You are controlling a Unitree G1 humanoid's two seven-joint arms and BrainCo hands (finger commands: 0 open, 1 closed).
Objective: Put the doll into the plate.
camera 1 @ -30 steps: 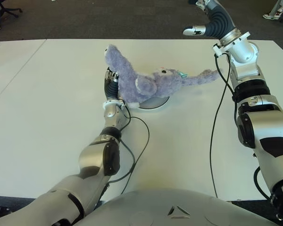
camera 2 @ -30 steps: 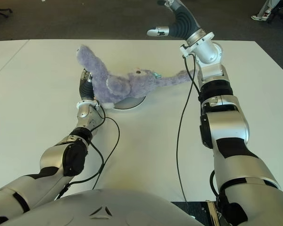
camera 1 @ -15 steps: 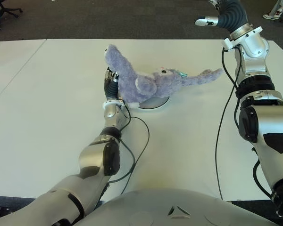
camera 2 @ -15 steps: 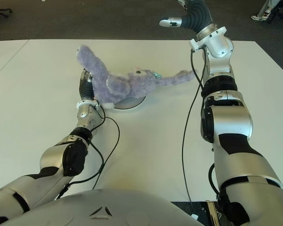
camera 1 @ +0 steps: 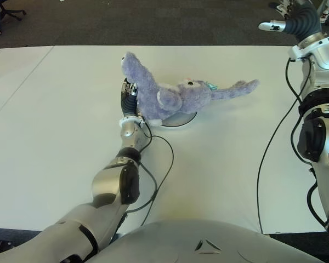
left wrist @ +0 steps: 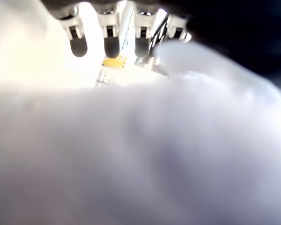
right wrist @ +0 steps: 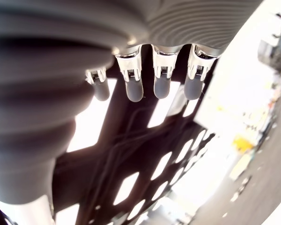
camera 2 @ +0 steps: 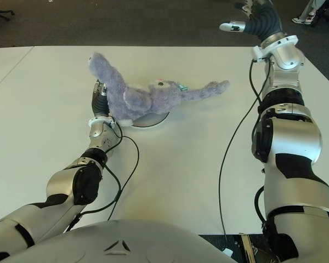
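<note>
The fluffy lavender plush doll lies across the round grey plate on the white table, its body covering most of the plate, one limb raised toward the far left and another stretched out to the right over the tabletop. The left hand is pressed against the doll's left side with its fingers extended straight and gripping nothing. The right hand is raised at the far right edge of the table, well apart from the doll, its fingers extended and empty.

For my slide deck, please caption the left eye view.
Purple doll lies across the plate, left hand beside it, right hand raised away.
</note>
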